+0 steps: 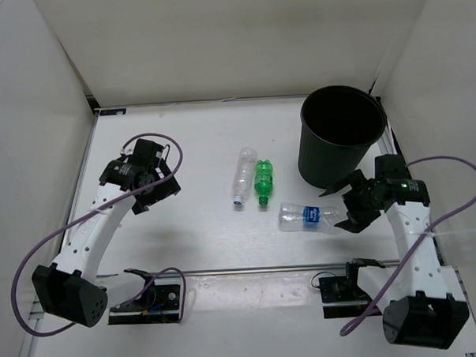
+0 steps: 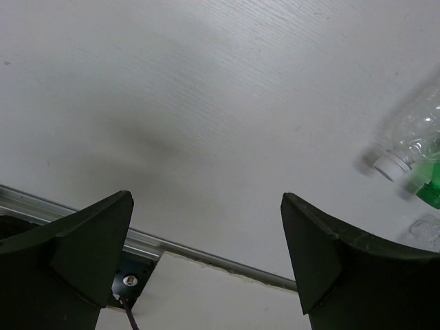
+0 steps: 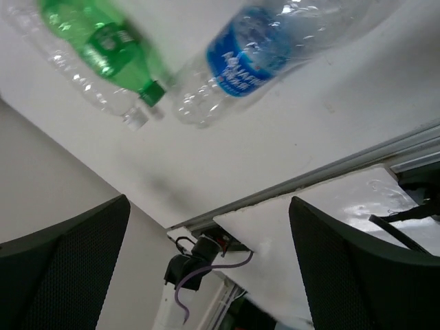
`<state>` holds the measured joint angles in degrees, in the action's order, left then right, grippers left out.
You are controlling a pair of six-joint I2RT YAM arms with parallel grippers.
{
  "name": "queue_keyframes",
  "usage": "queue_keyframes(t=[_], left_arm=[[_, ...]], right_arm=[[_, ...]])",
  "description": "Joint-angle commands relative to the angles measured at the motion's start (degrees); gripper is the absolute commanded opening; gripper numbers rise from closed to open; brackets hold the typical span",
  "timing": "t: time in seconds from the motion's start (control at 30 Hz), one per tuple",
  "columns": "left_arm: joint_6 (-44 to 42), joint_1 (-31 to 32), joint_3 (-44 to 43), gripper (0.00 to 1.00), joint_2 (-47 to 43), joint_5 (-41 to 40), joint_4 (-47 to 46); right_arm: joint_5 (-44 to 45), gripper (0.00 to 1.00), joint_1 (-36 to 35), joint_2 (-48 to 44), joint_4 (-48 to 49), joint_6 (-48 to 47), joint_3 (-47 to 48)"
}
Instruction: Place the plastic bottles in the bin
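Blue-label bottle (image 1: pixel 307 216) just left of my right gripper (image 1: pixel 336 209).
Jaws spread, empty; its length runs left to right. Left gripper (image 1: pixel 153 196), also open, sits well apart.

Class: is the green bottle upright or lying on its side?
Lying on its side. From above, the green bottle shows its full length, alongside the plain clear bottle.

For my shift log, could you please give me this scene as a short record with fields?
Bottles on table: three, all lying down
Plain clear crinkly plastic bottle: mid-table, beside the green plastic bottle
Clear plastic bottle with blue label: nearer the arms' bases, right of the other two
Tall round black plastic bin: upright, far right; contents not visible
Left gripper: open, empty
Right gripper: open, empty
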<state>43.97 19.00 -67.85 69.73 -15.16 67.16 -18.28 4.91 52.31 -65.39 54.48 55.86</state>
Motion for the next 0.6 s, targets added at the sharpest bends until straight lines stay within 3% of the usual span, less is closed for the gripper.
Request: queue_keyframes(t=[0.0,0.17,0.57], left_arm=[[-1.86,0.33,0.53,1.0,-4.42,1.1,0.26],[-2.92,0.86,0.53,1.0,-7.85,1.1,1.48],[-2.31,0.86,1.59,1.0,-10.23,0.57,3.95]], right_arm=[[-2.46,1.0,0.28,3.3,7.98,5.36,-6.53],[-0.53,1.0,-0.25,11.99,14.84,7.83,-12.08],[5.37,0.99,-0.78,38.53,20.12,4.06,-9.27]])
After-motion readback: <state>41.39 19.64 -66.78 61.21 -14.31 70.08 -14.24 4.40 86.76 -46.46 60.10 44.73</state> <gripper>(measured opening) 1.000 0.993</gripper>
